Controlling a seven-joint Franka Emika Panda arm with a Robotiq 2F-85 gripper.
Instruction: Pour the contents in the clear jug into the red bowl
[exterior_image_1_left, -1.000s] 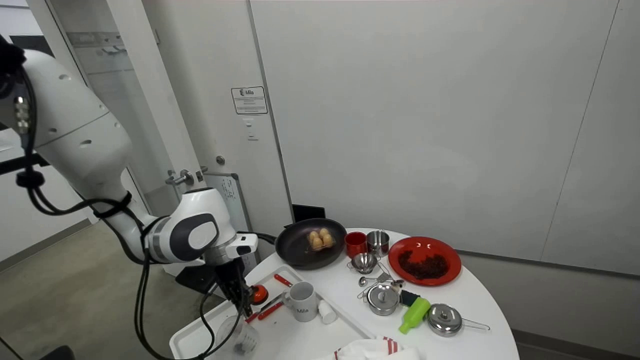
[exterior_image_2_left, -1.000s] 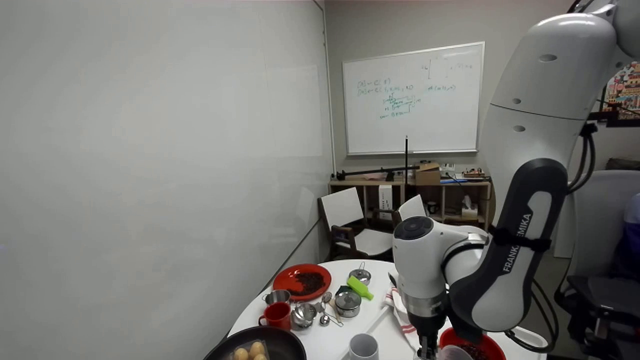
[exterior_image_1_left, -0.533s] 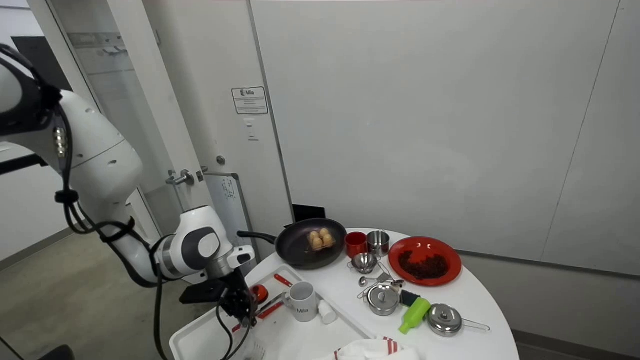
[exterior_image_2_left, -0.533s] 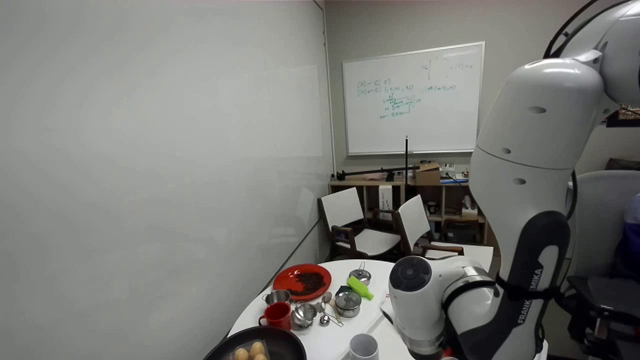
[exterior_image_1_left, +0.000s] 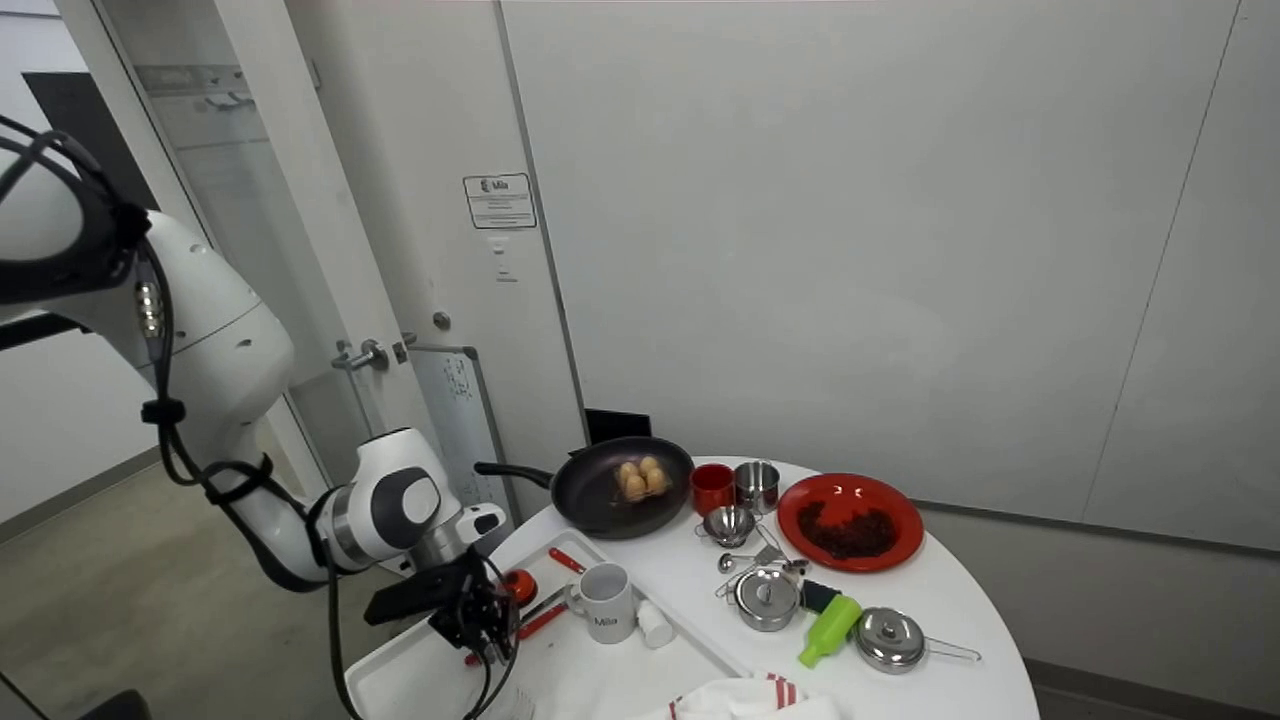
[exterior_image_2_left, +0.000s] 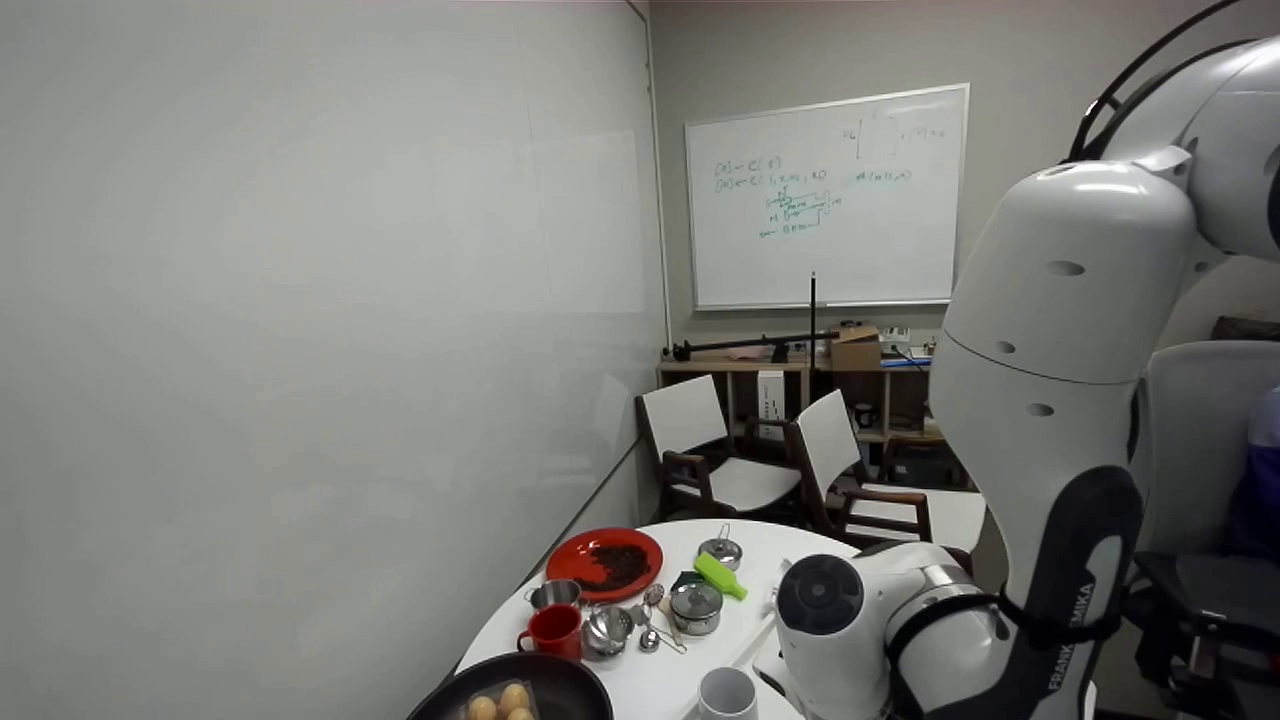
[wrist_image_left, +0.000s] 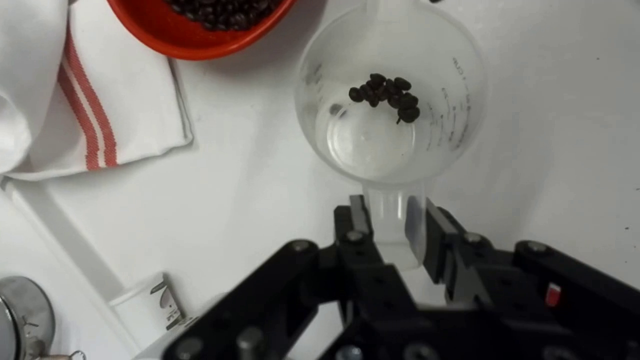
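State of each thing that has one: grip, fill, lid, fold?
Clear measuring jug: a few dark beans inside
Gripper: appears closed on jug handle
Red bowl: dark beans inside
Shallow red dish: dark bits inside
Black frying pan: holds eggs
Metal pot: lidded
Long-handled metal pan: lidded
Red-striped towel: loosely folded

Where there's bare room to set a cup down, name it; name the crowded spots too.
Tray, between striped towel and clear jug: bare. Table, between tray rim and nearest lidded pot: a bare strip. Crowded: around the mug, with red handles and white cylinder close by.
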